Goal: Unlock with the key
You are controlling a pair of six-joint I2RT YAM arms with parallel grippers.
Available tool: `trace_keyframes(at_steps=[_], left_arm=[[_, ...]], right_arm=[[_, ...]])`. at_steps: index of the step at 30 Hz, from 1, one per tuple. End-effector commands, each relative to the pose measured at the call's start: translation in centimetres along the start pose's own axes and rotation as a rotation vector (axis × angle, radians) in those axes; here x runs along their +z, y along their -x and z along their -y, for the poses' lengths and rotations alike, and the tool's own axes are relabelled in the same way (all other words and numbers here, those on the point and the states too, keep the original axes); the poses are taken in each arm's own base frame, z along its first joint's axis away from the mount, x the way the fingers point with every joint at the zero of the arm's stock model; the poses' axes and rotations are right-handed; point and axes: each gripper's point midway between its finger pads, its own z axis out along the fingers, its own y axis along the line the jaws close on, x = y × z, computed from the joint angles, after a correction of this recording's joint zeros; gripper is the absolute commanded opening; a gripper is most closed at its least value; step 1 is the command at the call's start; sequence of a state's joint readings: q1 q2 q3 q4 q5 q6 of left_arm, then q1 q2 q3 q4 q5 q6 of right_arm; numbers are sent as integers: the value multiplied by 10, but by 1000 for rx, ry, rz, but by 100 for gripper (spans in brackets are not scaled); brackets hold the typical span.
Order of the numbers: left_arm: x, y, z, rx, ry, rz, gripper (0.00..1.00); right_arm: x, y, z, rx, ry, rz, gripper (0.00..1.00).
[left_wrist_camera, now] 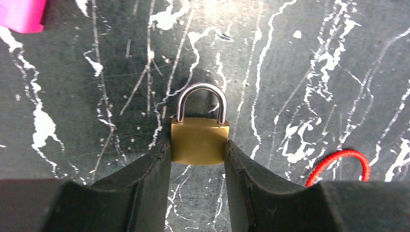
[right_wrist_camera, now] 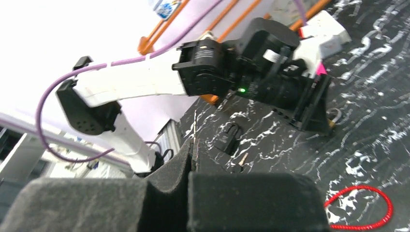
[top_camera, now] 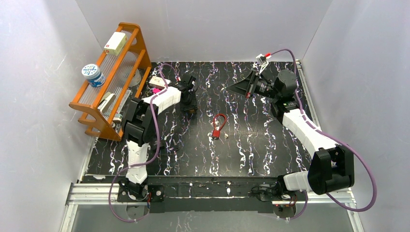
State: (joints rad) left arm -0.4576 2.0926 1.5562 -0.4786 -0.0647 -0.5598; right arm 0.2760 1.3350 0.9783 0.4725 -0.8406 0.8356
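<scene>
A brass padlock point(left_wrist_camera: 199, 137) with a steel shackle lies flat on the black marbled mat. My left gripper point(left_wrist_camera: 198, 146) is shut on its body, one finger pressed to each side. From above, the left gripper point(top_camera: 188, 102) covers the padlock. My right gripper point(top_camera: 232, 87) hovers at the back centre, pointing toward the left arm. Its fingers point(right_wrist_camera: 169, 169) are pressed together, and a thin metal blade, apparently the key point(right_wrist_camera: 195, 123) seen edge on, sticks out between them.
A red cord loop point(top_camera: 220, 121) lies mid-mat, right of the padlock point(left_wrist_camera: 343, 162). A small black lock point(right_wrist_camera: 228, 137) and a loose key point(right_wrist_camera: 241, 159) lie on the mat. An orange rack point(top_camera: 113, 82) stands at the left wall, with a white box point(top_camera: 157, 80) and a pink piece point(left_wrist_camera: 21, 14) nearby.
</scene>
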Motion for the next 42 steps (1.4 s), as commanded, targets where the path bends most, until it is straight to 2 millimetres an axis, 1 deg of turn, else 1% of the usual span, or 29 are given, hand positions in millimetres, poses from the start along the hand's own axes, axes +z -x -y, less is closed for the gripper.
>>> trace_keyframes(at_steps=[1, 4, 7, 10, 15, 17, 20, 22, 25, 28, 30, 32, 37, 42], left_arm=[[-32, 17, 26, 1, -130, 79, 16], [-41, 18, 35, -9, -185, 88, 15], [-47, 20, 39, -20, -210, 99, 15], [-53, 20, 42, -24, -236, 111, 14], [-59, 21, 45, -1, -272, 129, 14], [-64, 22, 48, -20, -287, 123, 14], [-74, 24, 58, -83, -342, 82, 12], [-82, 12, 58, -163, -369, -47, 9], [-95, -10, 55, -251, -395, -237, 8], [-115, -27, 56, -313, -427, -350, 9], [-126, -34, 59, -358, -452, -405, 9], [-134, -37, 63, -399, -472, -434, 9], [-148, -38, 76, -503, -542, -483, 9], [-151, -40, 82, -560, -581, -520, 9]], right_arm=[[-8, 14, -55, -147, 203, 11, 1], [-10, 12, -59, -151, 217, 13, 1], [-10, 13, -60, -151, 217, 15, 1], [-9, 13, -55, -139, 198, 15, 1], [-1, 9, -38, -135, 91, -3, 1], [3, 7, -31, -134, 53, -8, 1], [4, 7, -20, -118, -7, 3, 1], [3, 8, -6, -100, -81, 12, 1], [1, 6, 6, -90, -143, 17, 1], [1, -2, 13, -72, -155, -3, 1], [2, -10, 15, -51, -146, -47, 1], [3, -17, 20, -39, -152, -79, 1], [1, -27, 28, -56, -172, -109, 1], [0, -36, 33, -62, -185, -130, 1]])
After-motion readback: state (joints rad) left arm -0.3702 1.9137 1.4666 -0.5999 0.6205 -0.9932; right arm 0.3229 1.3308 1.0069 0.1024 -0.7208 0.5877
